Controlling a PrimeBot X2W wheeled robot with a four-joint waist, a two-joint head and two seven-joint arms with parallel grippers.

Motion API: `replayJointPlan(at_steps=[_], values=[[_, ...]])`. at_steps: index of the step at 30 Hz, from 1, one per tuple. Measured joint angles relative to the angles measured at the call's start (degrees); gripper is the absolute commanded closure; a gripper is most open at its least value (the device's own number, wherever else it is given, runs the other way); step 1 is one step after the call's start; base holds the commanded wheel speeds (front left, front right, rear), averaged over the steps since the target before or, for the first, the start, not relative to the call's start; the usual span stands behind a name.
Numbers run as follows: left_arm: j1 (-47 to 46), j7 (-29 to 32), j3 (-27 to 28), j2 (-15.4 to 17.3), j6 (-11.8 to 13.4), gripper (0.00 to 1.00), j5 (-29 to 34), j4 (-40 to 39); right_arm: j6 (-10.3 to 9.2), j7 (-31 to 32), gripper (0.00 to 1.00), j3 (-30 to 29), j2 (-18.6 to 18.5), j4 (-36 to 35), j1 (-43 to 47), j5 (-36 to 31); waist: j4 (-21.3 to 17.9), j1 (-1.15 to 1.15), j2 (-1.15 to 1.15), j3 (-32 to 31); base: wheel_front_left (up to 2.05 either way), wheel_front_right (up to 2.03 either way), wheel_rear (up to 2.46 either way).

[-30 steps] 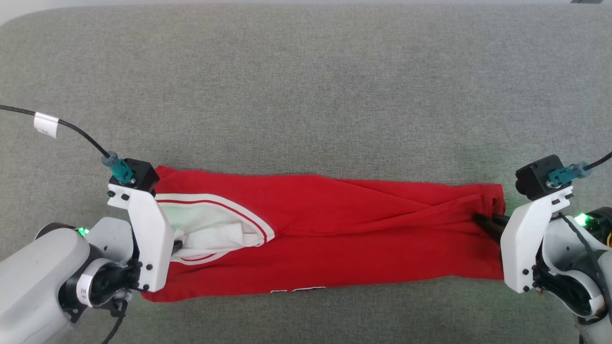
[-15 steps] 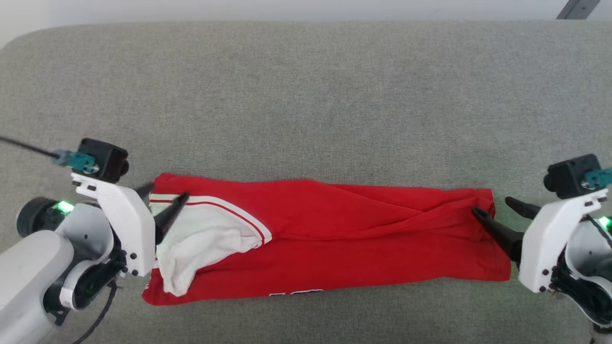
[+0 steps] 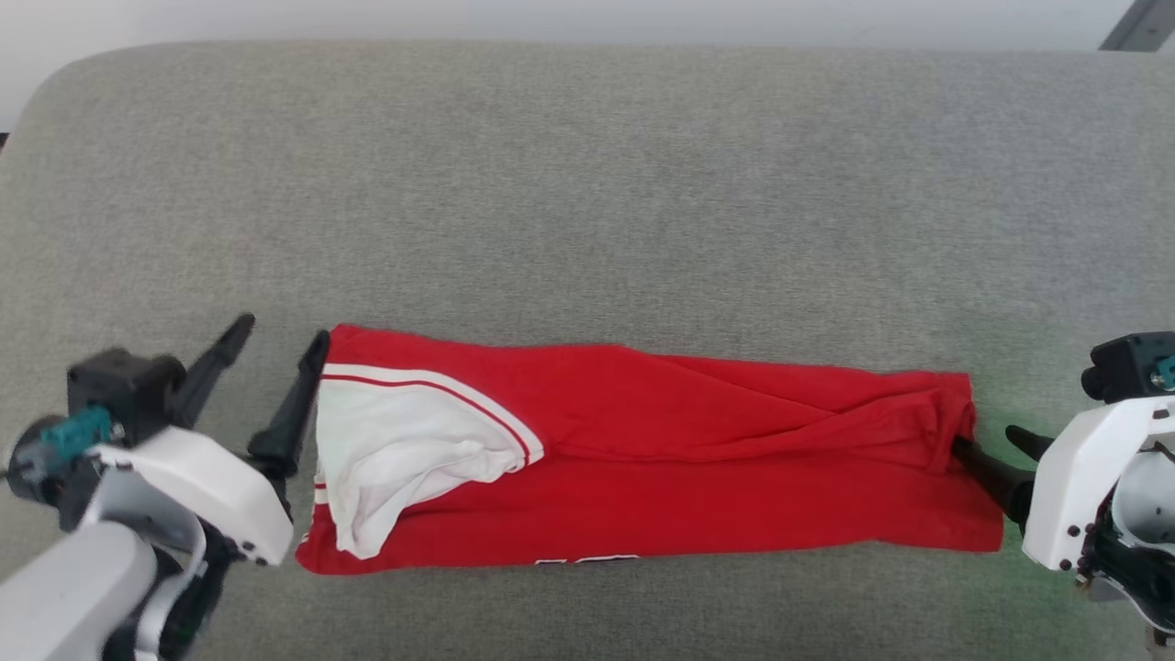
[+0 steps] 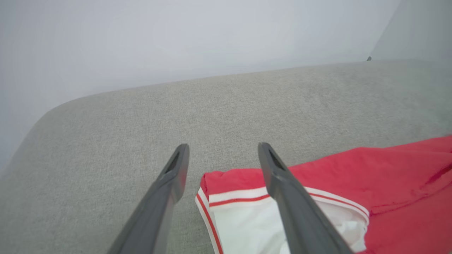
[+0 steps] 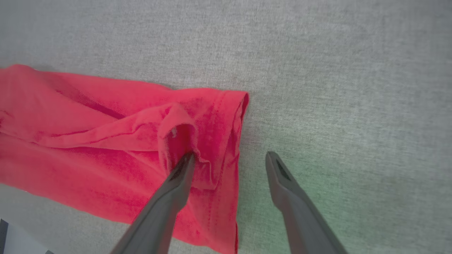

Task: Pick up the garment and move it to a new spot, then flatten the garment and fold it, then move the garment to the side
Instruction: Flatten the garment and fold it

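The garment [image 3: 698, 477] is a red jersey lying as a long flat band across the grey cushion, with its white lining [image 3: 395, 459] and striped trim showing at the left end. My left gripper [image 3: 275, 335] stands open just off that left end, one finger beside the trim. In the left wrist view the left gripper [image 4: 223, 148] is open above the garment's corner [image 4: 226, 180], holding nothing. My right gripper [image 3: 987, 441] is open at the right end. In the right wrist view the right gripper [image 5: 230, 156] has one finger tip against the wrinkled hem [image 5: 212, 141], the other over bare cushion.
The grey fabric cushion [image 3: 587, 184] stretches wide beyond the garment, with a rounded far-left corner [image 3: 55, 83] and a pale wall behind its far edge. A dark bar [image 3: 1138, 23] shows at the top right corner.
Both grippers went from shut on the garment's ends to open, and the left one drew back outward. The garment now lies free, its white lining slumped lower. The camera view also shifted.
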Motion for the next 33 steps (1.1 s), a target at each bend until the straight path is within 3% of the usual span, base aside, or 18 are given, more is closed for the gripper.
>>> replayJointPlan(at_steps=[6, 13, 14, 15, 16, 23, 33], values=[[4.6, -3.1, 3.4, -2.8, 1.2, 0.00, 0.5, 0.2, 0.00, -0.5, 0.00, 2.5, -0.2, 6.8, -2.6, 1.1, 1.8, 0.00, 0.00, 0.3, 0.00, 0.00, 0.00], [9.7, -3.4, 12.3, -8.6, 0.8, 0.00, 5.5, 0.5, -0.01, -0.4, 0.00, 7.0, -1.3, 14.8, -7.3, 2.7, 3.3, 0.00, 0.00, 0.4, 0.00, 0.00, 0.00], [11.0, -3.4, 13.9, -9.7, 0.4, 0.00, 6.6, 0.5, -0.10, -0.1, 0.50, 7.9, -1.5, 15.6, -7.9, 3.6, 3.5, 0.00, 0.00, 0.3, 0.00, 0.00, 0.00], [12.3, -3.4, 15.3, -10.8, -0.1, 0.00, 7.9, 0.7, -0.23, 0.2, 0.50, 8.7, -1.7, 16.3, -8.6, 4.5, 3.7, 0.00, 0.00, 0.3, 0.00, 0.00, 0.00], [13.5, -3.4, 16.8, -12.0, -0.7, 0.00, 9.0, 0.9, -0.26, 0.9, 1.00, 9.6, -2.1, 16.9, -9.1, 5.5, 3.8, 0.00, 0.00, 0.1, 0.00, 0.00, 0.00], [20.6, -3.4, 26.9, -20.4, -5.8, 0.00, 16.5, 1.7, -0.14, 2.4, 1.00, 12.3, -2.1, 16.7, -9.9, 13.7, 4.2, 0.00, 0.00, -1.0, 0.00, 0.00, 0.00], [26.3, -3.4, 36.1, -30.3, -12.5, 0.00, 23.5, 2.6, -0.07, 2.0, 1.00, 6.8, -5.5, 15.8, -8.4, 16.9, 2.6, 0.00, 0.00, -3.6, 0.00, 0.00, 0.00]])
